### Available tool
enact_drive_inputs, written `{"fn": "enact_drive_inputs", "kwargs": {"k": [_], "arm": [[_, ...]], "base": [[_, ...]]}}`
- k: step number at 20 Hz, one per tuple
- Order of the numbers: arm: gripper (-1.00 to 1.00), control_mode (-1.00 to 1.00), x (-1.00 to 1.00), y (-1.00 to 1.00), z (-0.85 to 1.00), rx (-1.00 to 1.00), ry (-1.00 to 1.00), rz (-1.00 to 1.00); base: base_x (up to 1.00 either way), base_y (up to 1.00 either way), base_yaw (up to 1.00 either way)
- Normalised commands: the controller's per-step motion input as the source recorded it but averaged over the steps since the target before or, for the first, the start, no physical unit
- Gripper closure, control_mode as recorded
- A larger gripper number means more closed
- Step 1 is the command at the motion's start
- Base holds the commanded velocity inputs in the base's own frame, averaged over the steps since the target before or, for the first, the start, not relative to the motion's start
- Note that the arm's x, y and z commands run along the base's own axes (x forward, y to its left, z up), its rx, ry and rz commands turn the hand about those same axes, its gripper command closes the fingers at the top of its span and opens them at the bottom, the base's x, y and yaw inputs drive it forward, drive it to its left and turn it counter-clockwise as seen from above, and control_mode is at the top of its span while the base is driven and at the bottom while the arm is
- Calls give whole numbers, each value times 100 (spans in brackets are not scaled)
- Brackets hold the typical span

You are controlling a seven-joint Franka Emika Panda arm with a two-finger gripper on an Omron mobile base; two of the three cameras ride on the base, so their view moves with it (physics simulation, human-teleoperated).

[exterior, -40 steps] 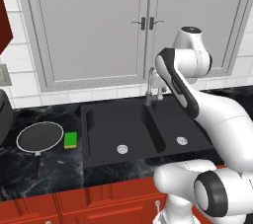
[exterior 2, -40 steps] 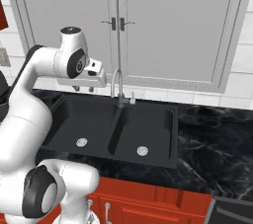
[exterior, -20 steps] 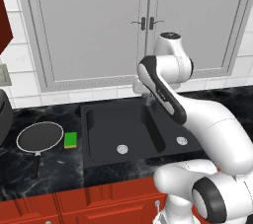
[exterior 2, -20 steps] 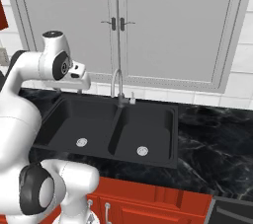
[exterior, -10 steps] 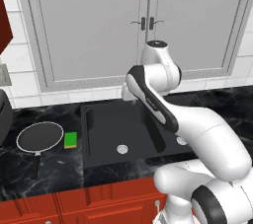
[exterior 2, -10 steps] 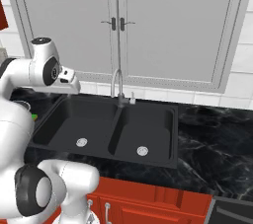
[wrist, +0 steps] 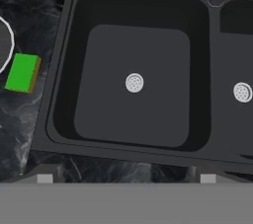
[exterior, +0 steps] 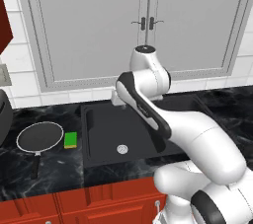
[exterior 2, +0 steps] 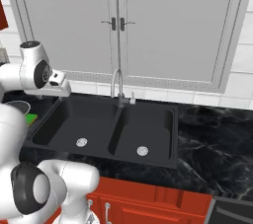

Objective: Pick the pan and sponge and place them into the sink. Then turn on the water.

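Black and empty, the double-basin sink [wrist: 133, 80] lay directly under the gripper [wrist: 126, 177], whose two fingertips stood wide apart with nothing between them. One second before, the hand had been close to the curved grey gooseneck faucet [exterior 2: 117, 86] at the middle of the sink; it had since swung over the left basin, toward the side where the objects waited. The base had not driven, because the cabinets and the counter kept the same place in both base views.

The small rectangular sponge with the bright green top and yellow layer [wrist: 22, 73] sat on the black marble counter [wrist: 29, 119], away to one side of the gripper and just outside the sink wall. The round dark frying pan with thin silver rim and short black handle [exterior: 39, 136] rested right beside the sponge, on its far side from the gripper.

Nothing was yet in the sink and no water ran. I judged that the arm was in the approach to its first pick, probably the sponge because it was nearer, and that it needed more travel sideways before going down.
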Motion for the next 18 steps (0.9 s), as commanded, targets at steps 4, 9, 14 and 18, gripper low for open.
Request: {"fn": "enact_drive_inputs", "kwargs": {"k": [4,9,14,18], "arm": [[-100,-100,-3,33,-10,0,0,0],[-100,-100,-17,40,-19,2,0,0],[-100,-100,-19,42,-23,6,0,0],[-100,-100,-17,41,-24,7,0,0]], "base": [[0,0,0],[0,0,0],[0,0,0],[0,0,0]]}}
